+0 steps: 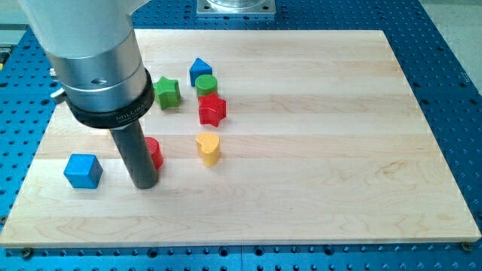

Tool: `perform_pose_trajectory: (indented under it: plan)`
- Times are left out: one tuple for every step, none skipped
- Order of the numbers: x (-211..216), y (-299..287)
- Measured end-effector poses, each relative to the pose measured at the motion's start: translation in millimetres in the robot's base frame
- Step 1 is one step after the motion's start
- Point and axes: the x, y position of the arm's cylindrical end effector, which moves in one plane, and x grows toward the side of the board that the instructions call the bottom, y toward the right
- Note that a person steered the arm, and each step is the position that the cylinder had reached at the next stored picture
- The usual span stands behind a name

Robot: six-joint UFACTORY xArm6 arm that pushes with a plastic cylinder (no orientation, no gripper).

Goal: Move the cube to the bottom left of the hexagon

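A blue cube (83, 171) sits on the wooden board near the view's left edge. A red cylinder (154, 153) lies to its right, partly hidden behind my rod. My tip (144, 184) rests on the board between the two, just below and left of the red cylinder and to the right of the blue cube, with a gap to the cube.
Further up the board stand a green star (167, 92), a blue triangular block (199, 71), a green cylinder (207, 84), a red star (212, 110) and a yellow heart (208, 147). The arm's large grey body (90, 53) covers the upper left.
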Motion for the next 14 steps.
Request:
perform_pose_trajectory:
  plan:
    - [29,-32]
    - [40,-71]
    - [29,-87]
    - [13,-80]
    - [-5,-80]
    - [-13,-80]
    - [15,-84]
    - [44,-35]
    - [45,33]
    - [45,73]
    - [45,77]
    - [46,78]
    - [63,124]
    - [74,182]
